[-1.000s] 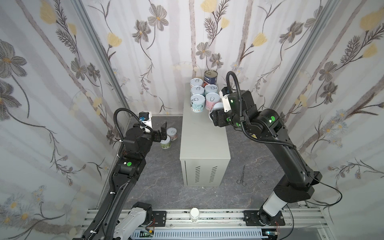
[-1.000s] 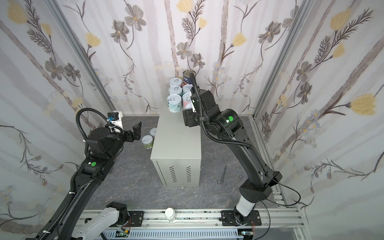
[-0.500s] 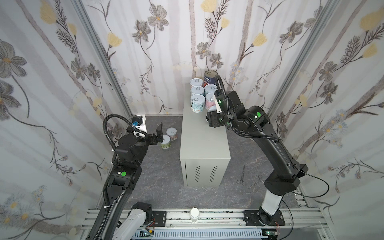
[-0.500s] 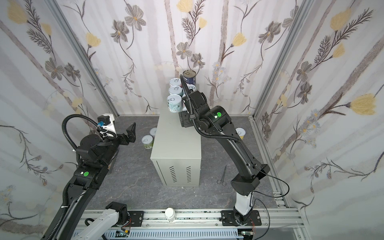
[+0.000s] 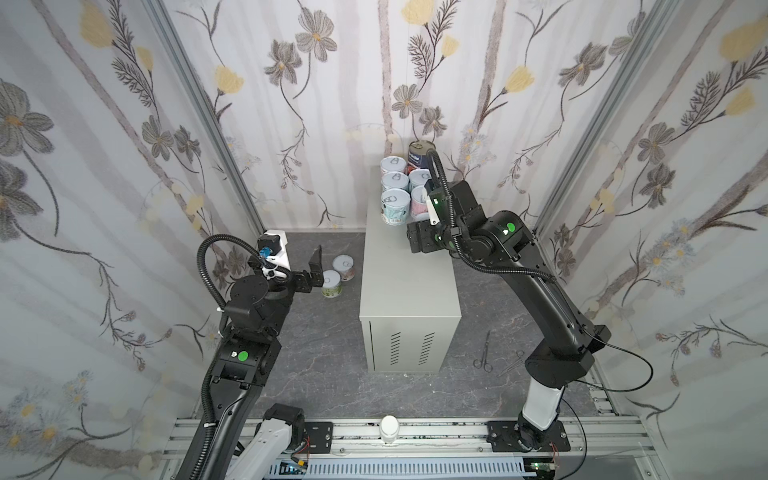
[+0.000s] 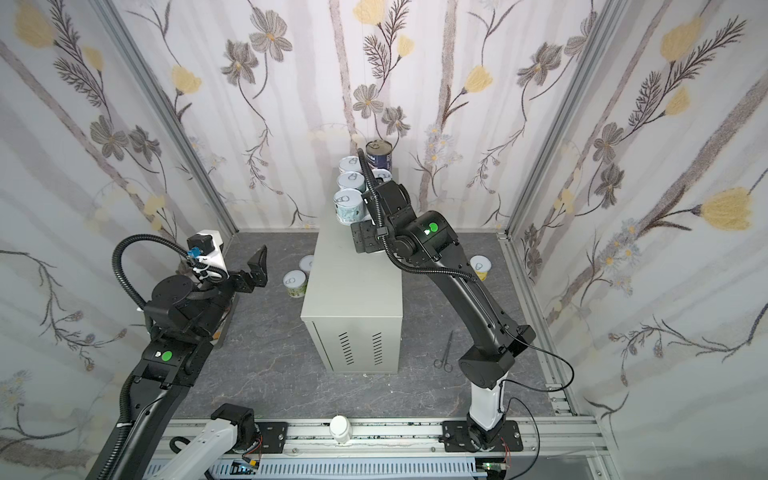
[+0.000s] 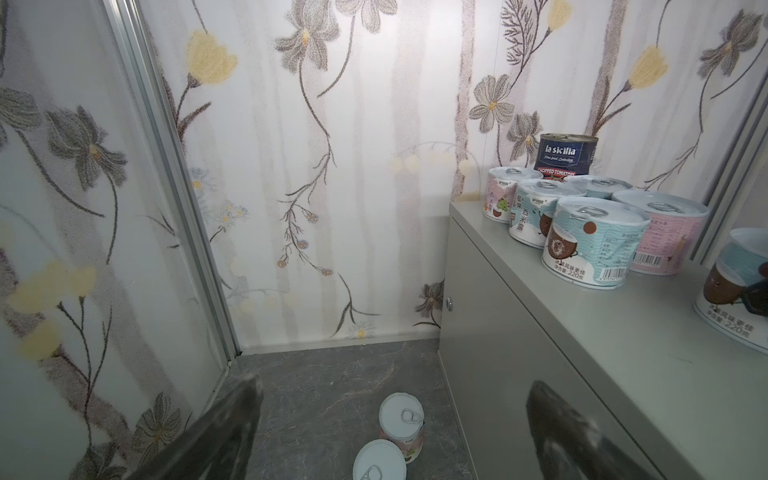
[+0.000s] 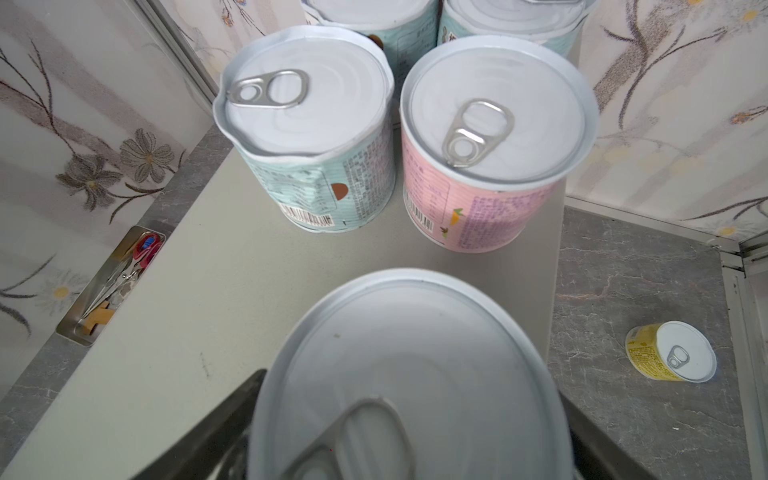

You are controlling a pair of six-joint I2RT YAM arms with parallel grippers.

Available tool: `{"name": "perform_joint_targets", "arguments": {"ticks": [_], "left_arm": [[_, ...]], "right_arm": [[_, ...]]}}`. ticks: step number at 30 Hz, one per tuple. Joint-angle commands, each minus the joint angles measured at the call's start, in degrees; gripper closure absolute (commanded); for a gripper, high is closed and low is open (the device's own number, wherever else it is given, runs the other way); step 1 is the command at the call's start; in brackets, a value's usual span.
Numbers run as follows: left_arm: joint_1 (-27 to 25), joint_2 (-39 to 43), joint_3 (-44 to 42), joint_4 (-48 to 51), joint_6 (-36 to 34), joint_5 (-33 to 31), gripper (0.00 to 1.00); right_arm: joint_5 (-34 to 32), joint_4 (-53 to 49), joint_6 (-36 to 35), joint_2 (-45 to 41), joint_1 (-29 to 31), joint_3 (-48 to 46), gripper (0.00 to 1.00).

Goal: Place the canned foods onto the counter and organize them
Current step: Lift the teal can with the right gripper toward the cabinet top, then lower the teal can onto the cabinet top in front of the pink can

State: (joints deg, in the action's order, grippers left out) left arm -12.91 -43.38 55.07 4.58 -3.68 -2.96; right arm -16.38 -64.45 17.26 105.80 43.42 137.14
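Observation:
Several canned foods stand in two rows at the far end of the counter (image 5: 409,291), among them a teal can (image 5: 395,205), a pink can (image 8: 478,166) and a taller dark blue can (image 5: 420,151). My right gripper (image 8: 415,395) points down over the counter, open, its fingers either side of a white-lidded can (image 8: 411,353) that stands just in front of the rows. Two more cans (image 5: 343,266) (image 5: 331,284) sit on the floor left of the counter. My left gripper (image 5: 318,270) hangs open above the floor beside them, empty. A yellow can (image 6: 480,266) stands on the floor to the right.
Scissors (image 5: 484,353) and thin forceps (image 5: 513,361) lie on the dark floor right of the counter. A metal tray of tools (image 8: 112,282) sits by the left wall. Flowered walls close in on three sides, and the rail runs along the front.
The right arm has brought its can down onto the counter in front of the rows, and its jaws have spread. The left arm has pulled back a little from the floor cans.

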Motion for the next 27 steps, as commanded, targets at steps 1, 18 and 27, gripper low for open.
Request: {"name": "perform_joint_targets", "arguments": {"ticks": [1,18,27], "left_arm": [[0.0,0.3,-0.2,-1.5,-0.5,-0.4,0.0],[-0.1,-0.8,1.4,0.2,1.2,2.2,0.0],[-0.4,-0.4,1.1,-0.5,1.1,3.0,0.0]], "right_arm": [[0.4,2.0,-0.5,0.0,0.1,0.1,0.08],[-6.1,14.6,0.5,-13.6,2.7,-21.5,0.05],[-7.7,28.0,-0.9,-22.9,2.8,-38.0,0.24]]}}
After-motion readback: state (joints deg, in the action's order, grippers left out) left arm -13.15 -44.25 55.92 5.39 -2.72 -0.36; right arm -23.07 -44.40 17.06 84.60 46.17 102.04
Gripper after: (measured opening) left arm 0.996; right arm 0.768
